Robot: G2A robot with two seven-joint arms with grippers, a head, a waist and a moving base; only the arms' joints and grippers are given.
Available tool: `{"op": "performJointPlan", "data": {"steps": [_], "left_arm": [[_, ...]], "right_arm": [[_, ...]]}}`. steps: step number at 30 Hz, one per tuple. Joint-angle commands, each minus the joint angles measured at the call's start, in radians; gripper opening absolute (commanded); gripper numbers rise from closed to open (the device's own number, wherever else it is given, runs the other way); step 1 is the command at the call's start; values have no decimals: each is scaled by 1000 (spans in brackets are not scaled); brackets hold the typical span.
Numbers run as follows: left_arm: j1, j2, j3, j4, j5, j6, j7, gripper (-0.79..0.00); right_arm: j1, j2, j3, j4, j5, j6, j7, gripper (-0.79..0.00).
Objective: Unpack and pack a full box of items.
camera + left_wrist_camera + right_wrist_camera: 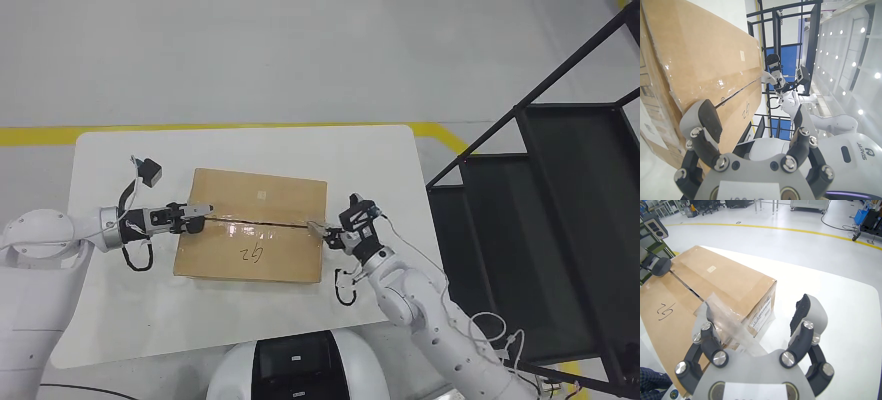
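**Box closed, tape coming off: unpacking barely begun**

Nearest you, the right gripper (325, 232) sits at one end of the brown cardboard box (270, 205), fingers spread. A strip of clear packing tape (725, 317) drapes over one finger, lifted off the box's end wall and not pinched. At the opposite end the left gripper (198, 214) is spread too, one pad right at the end of the top seam (260, 225).

The box lies mid-table on the white rounded table (380, 160). Its flaps are down, but the seam shows a dark slit, so you can take the tape as cut. I'd judge opening is under way. No items are out; all the unpacking and repacking is left.

The near flap bears a black marker scrawl (251, 254) of two characters that I can't read surely. The far flap has a small pale sticker (262, 193), and the end wall a barcode label (762, 315).
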Motion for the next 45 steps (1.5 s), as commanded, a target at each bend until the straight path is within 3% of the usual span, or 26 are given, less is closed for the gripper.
{"op": "performJointPlan", "data": {"steps": [1, 19, 36, 45], "left_arm": [[-1, 0, 2, 2, -1, -2, -2, 0], [-3, 3, 15, 15, -20, -16, -3, 0], [0, 7, 16, 26, -43, -34, -2, 0], [1, 8, 21, 21, -45, -34, -3, 0]], "right_arm": [[10, -2, -12, -4, -26, 9, 25, 0], [84, -31, -127, -39, -323, 110, 262, 0], [112, -53, -151, -63, -360, 86, 319, 0], [39, -42, -80, -136, -403, 85, 283, 0]]}}
